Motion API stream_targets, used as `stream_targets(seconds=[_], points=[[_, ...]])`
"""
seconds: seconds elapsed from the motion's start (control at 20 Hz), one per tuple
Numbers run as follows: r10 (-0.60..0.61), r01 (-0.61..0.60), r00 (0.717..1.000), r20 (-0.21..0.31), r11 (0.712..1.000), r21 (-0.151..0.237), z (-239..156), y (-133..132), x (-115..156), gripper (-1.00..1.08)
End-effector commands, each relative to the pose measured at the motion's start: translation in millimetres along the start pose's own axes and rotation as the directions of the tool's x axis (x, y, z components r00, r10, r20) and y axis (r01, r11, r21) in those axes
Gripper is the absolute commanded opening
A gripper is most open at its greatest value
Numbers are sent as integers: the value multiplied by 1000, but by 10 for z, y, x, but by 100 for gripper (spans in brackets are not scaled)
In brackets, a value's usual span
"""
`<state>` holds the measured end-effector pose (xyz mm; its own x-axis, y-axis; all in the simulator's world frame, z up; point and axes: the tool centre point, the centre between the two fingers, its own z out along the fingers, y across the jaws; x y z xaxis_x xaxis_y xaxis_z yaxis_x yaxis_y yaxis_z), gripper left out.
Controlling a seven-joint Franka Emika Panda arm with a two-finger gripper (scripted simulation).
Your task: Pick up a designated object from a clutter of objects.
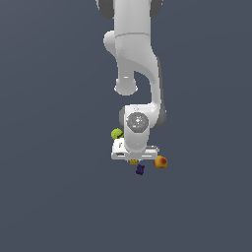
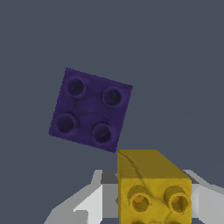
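Arm: the white Panda arm (image 1: 135, 64) is reaching straight down over the clutter, wrist sitting directly above the yellow block.
Surface: a flat, featureless dark grey-blue floor (image 1: 49, 197) is filling both views; no walls, edges or furniture are showing.
Gripper: the gripper (image 1: 133, 158) is hanging low over the yellow block (image 2: 153, 188). In the wrist view the block is sitting between the two pale finger bodies (image 2: 83, 205), studs facing the camera. The jaws are looking closed on its sides, though the contact faces themselves are hidden behind the block.
Purple brick: a dark purple four-stud piece (image 2: 90, 109) is lying flat on the floor just beyond the yellow block, near it but apart.
Orange-red ball: the ball (image 1: 160, 162) is resting beside the yellow block, toward the exterior view's right, well clear of the fingers.
Yellow-green ball: the ball (image 1: 116, 133) is peeking out behind the wrist, on the far side of the yellow block from the purple brick.
Progress: reach and alignment are looking done and the grasp appears made. Whether the block is already off the floor I cannot tell. Lifting it clear of the neighbours is what is remaining.
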<state>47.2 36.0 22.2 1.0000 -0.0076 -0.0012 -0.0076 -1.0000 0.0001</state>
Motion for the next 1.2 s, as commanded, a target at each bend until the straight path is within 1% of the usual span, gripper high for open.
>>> stream_targets(seconds=[0.0,0.65,0.9,1.15], points=[[0,0,1000,-1,1000,0,3,0,4,-100],[0,0,1000,-1,1000,0,-61,-26,-10,-100],[0,0,1000,-1,1000,0,-242,-105,-50,-100],[0,0,1000,-1,1000,0,-553,-240,-117,-100]])
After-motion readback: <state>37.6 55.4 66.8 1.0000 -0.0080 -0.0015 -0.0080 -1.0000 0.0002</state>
